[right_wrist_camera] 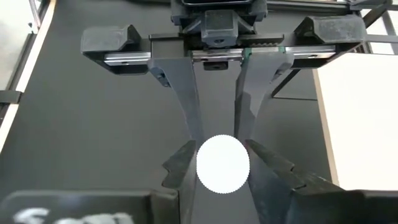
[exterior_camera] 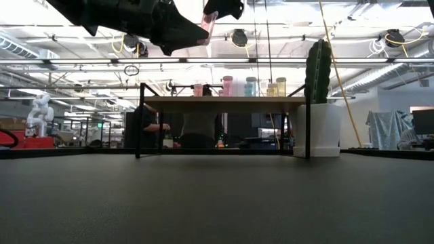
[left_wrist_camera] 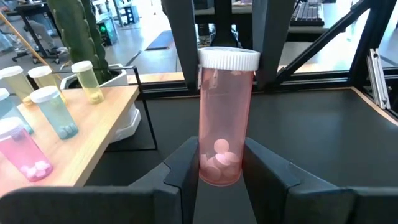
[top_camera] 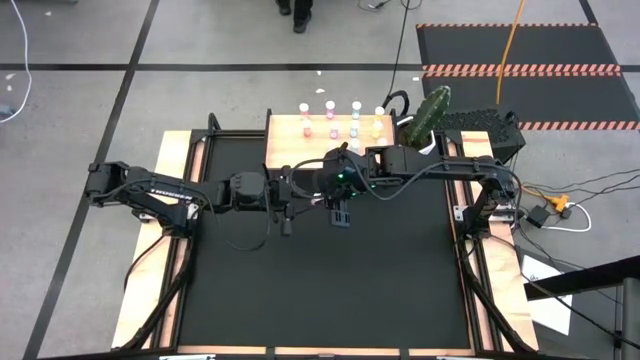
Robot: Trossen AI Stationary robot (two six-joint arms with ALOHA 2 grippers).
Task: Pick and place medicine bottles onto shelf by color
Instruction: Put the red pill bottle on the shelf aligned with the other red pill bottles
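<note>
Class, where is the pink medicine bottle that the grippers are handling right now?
The pink bottle is held upright above the mat's middle, in front of the shelf, between left gripper and right gripper.

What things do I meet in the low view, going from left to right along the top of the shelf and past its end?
Pink bottle → second pink bottle → teal bottle → two yellowish bottles close together → cactus in its white pot, beside the shelf.

Pink bottle [left_wrist_camera: 222, 121] upright above the mat; others stand on shelf [top_camera: 320, 128].
</note>
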